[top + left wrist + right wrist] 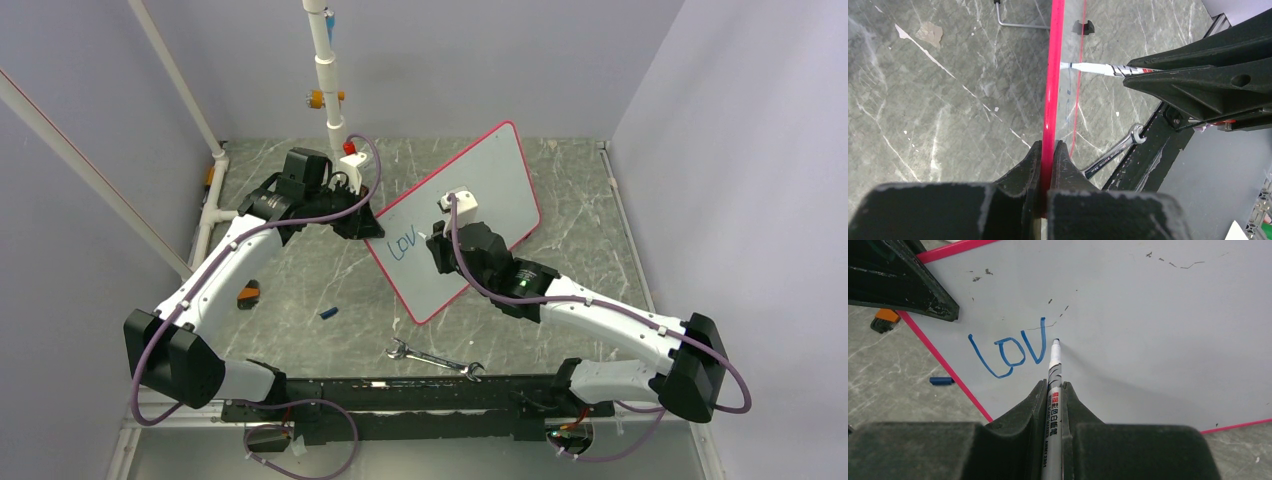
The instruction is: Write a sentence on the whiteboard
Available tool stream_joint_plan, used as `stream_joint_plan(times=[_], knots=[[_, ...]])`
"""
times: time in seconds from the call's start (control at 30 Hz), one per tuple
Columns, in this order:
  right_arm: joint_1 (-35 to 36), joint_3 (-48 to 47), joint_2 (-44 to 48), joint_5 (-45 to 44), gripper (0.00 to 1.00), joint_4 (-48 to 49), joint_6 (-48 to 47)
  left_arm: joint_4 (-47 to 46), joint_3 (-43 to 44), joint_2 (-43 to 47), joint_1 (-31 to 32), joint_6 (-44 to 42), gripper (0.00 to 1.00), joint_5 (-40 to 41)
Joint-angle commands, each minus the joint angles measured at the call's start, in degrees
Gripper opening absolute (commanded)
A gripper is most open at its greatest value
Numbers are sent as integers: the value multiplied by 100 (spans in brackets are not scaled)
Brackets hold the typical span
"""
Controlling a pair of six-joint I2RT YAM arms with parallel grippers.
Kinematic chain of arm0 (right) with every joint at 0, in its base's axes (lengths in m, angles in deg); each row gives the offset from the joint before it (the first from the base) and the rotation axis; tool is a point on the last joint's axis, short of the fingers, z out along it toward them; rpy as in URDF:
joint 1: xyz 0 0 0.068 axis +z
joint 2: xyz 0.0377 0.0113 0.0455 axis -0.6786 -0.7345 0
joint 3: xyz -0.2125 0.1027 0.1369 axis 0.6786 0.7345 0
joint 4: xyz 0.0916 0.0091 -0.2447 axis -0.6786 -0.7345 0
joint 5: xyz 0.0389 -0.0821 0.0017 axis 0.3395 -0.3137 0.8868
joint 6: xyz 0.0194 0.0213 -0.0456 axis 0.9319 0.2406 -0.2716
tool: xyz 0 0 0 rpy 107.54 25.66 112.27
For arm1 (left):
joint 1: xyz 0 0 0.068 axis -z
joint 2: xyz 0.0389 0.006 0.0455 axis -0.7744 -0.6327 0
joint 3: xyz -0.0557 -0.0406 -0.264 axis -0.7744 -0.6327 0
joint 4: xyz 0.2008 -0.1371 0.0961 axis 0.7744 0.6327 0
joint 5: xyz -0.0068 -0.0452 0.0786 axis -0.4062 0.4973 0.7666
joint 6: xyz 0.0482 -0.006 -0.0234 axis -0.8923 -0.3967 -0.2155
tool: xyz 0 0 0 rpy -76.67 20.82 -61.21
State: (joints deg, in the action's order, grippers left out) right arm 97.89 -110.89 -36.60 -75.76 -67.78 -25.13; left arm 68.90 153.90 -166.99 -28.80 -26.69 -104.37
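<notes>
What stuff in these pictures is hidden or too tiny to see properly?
- Right wrist view: the marker has its back end cut off by the bottom edge.
- Top view: the marker is hidden under the right arm; the small blue thing is too small to name.
- Left wrist view: the whiteboard shows edge-on, so the writing cannot be read there.

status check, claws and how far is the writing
Left claw shut on whiteboard rim. Right claw shut on marker, tip beside last letter. Sentence reads LOV only. Wrench lies off the board.
</notes>
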Motion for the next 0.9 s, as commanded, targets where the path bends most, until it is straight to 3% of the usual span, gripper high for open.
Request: stream_joint_plan(times=[0.0, 0.87], knots=[[-31, -16, -54, 0, 0, 232, 82, 424, -30, -157, -7, -667, 0, 1601], [-122, -498, -158, -241, 0, -29, -14, 434, -25, -154, -8, -676, 0, 1605]])
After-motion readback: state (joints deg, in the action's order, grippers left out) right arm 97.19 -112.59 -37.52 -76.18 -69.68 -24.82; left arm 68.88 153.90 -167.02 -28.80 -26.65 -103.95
